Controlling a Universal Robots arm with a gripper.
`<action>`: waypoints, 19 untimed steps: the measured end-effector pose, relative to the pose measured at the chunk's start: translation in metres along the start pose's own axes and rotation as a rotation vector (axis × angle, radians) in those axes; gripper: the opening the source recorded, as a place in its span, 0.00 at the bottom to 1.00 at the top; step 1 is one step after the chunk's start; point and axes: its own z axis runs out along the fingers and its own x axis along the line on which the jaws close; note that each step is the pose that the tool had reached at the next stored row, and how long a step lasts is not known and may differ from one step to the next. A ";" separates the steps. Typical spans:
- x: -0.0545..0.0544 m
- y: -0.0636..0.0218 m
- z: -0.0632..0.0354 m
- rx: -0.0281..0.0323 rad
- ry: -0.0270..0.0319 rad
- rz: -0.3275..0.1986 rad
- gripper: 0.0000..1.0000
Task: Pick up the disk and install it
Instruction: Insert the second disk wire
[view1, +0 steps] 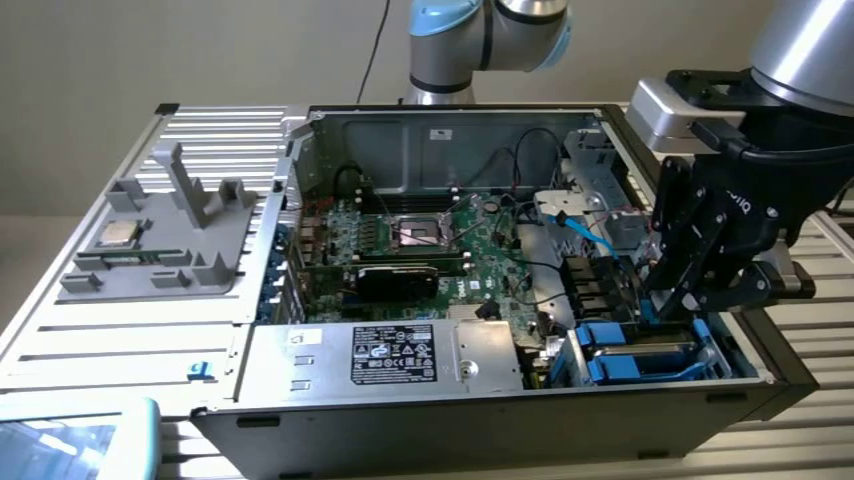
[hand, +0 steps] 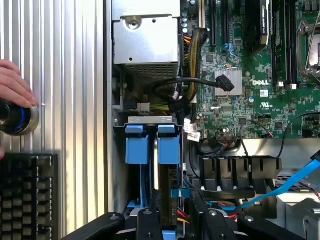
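The disk (view1: 617, 334) stands on edge in the drive bay at the open computer case's corner, on the exterior view's right. In the wrist view, its blue carrier (hand: 168, 145) is the one nearer the motherboard, with a thin silver edge running back toward my fingers. My black gripper (view1: 667, 315) reaches down into the bay at the disk's far end. My gripper's (hand: 177, 210) jaws stand partly apart, around that end of the carrier. A second blue carrier (hand: 136, 145) sits beside it in the neighbouring slot.
A silver power supply (view1: 400, 355) with a black label borders the bay. The motherboard (hand: 240, 75), black cables and a blue cable (hand: 280, 187) lie close by. A grey fixture (view1: 174, 235) holding a small chip stands outside the case. A hand (hand: 12, 85) rests on a knob above a keyboard (hand: 25, 195).
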 end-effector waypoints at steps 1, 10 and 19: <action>0.000 0.0000 -0.0001 0.0000 0.0002 0.000 0.36; 0.000 0.0000 -0.0001 0.0000 0.0002 0.000 0.36; 0.000 0.0001 -0.0001 0.0001 0.0003 0.000 0.11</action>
